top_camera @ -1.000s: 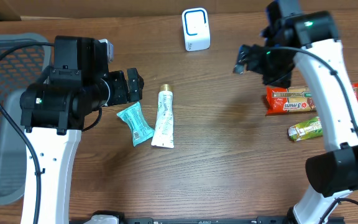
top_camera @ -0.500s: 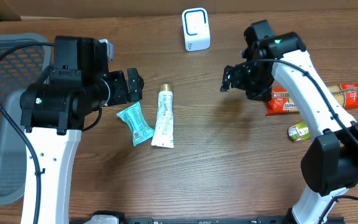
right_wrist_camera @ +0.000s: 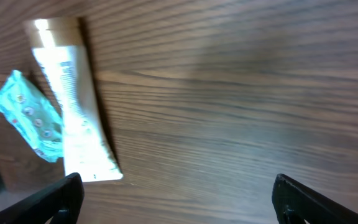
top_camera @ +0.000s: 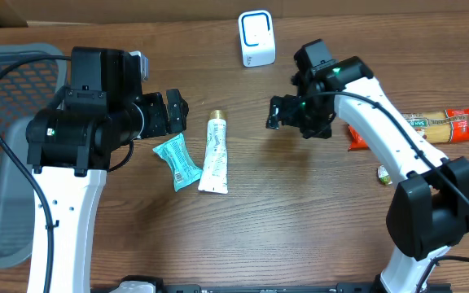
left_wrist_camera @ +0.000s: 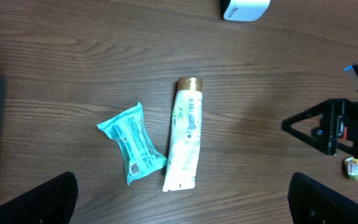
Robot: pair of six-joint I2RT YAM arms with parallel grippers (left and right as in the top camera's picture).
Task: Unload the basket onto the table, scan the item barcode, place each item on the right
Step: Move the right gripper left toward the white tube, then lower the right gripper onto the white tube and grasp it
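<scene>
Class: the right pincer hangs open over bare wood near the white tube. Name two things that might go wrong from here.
1. The white tube and teal packet lie touching, so the right pincer closing on one may drag the other along.
2. The tube lies flat on the table; a grab from above may scrape the wood and slip off it.

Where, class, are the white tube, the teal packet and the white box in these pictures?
white tube (top_camera: pixel 214 159): overhead view, middle of its body.
teal packet (top_camera: pixel 176 163): overhead view, centre of the wrapper.
white box (top_camera: pixel 256 38): overhead view, its blue-outlined face.
</scene>
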